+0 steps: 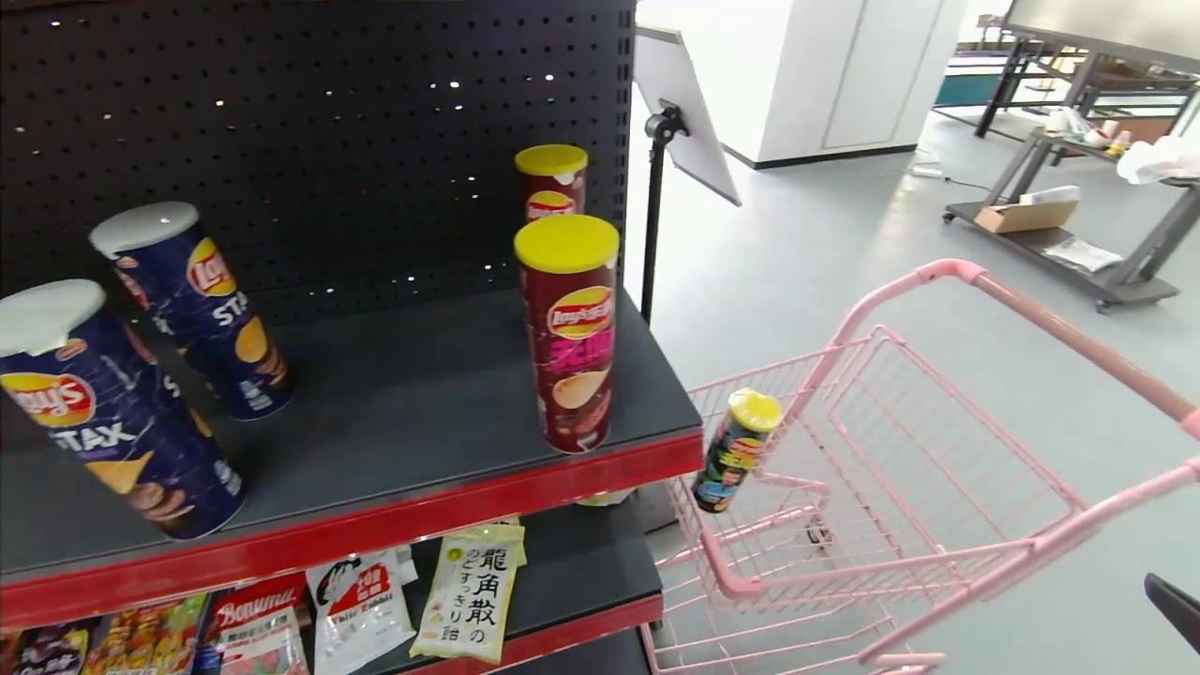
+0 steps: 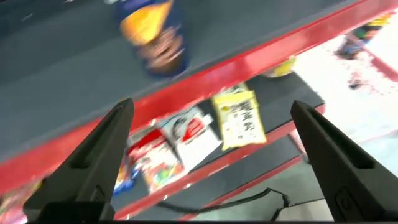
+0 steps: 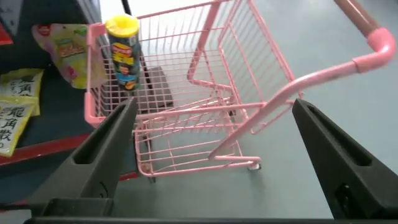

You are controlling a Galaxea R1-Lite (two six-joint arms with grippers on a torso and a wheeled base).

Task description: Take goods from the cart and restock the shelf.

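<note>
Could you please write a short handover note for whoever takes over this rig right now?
The left tool is open and empty, facing the top shelf. The right tool is open and empty, facing the pink cart. One yellow-lidded can stands in the cart, at the end nearest the shelf. The top shelf holds two red cans and two blue cans. Done: four cans shelved. Left: grasp the cart's can and stand it on the top shelf.
</note>
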